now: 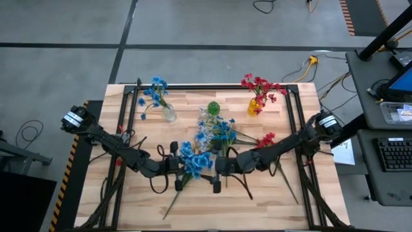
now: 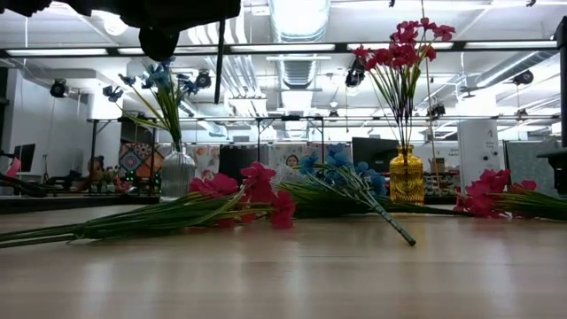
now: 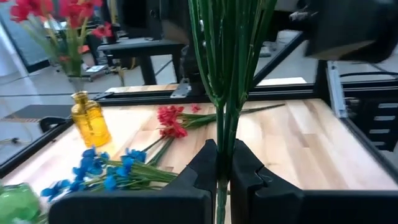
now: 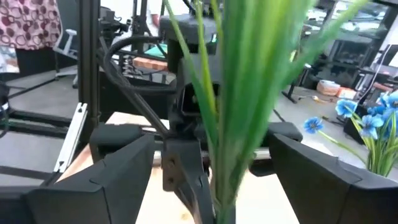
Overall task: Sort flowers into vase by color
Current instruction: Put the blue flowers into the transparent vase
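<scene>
Vases on the wooden table (image 1: 270, 193), three counted: a clear glass vase (image 1: 169, 115) with blue flowers (image 1: 154, 90), a small green vase (image 1: 213, 107) with nothing visible in it, and an amber vase (image 1: 256, 106) with red flowers (image 1: 261, 85).

Loose on the table: a blue and white pile (image 1: 215, 131) mid-table and one red spray (image 1: 266, 140) to its right; exact stem count cannot be told.

Left gripper (image 1: 175, 165) at the front centre, fingers (image 3: 208, 163) clamped on the green stems (image 3: 227, 93) of a blue spray (image 1: 195, 160), which stands upright between them.

Right gripper (image 1: 217, 174) just beside it, fingers (image 4: 124, 171) spread wide to either side of the same stems (image 4: 239, 118), not pressing them.

In the low view, red and blue sprays lie flat across the tabletop.
</scene>
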